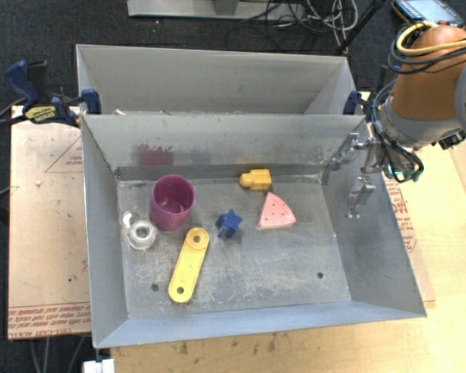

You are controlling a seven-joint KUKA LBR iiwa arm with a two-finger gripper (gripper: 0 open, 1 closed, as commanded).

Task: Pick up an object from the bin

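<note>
- At the bin's (279, 282) left wall you have a clear ring (140, 232), with a magenta cup (172, 201) upright just beside it.
- A yellow bar (189, 264) lies toward the front edge, and a blue jack (229, 224) sits mid-floor.
- A yellow block (256, 179) rests by the back wall, with a pink wedge (276, 212) near it.
- The gripper (356, 193) hangs by the right wall, well apart from everything. The wedge is nearest. You cannot tell whether it is spread or pressed together.
- Nothing looks picked yet, so choosing, descending, closing and lifting are all left.
</note>
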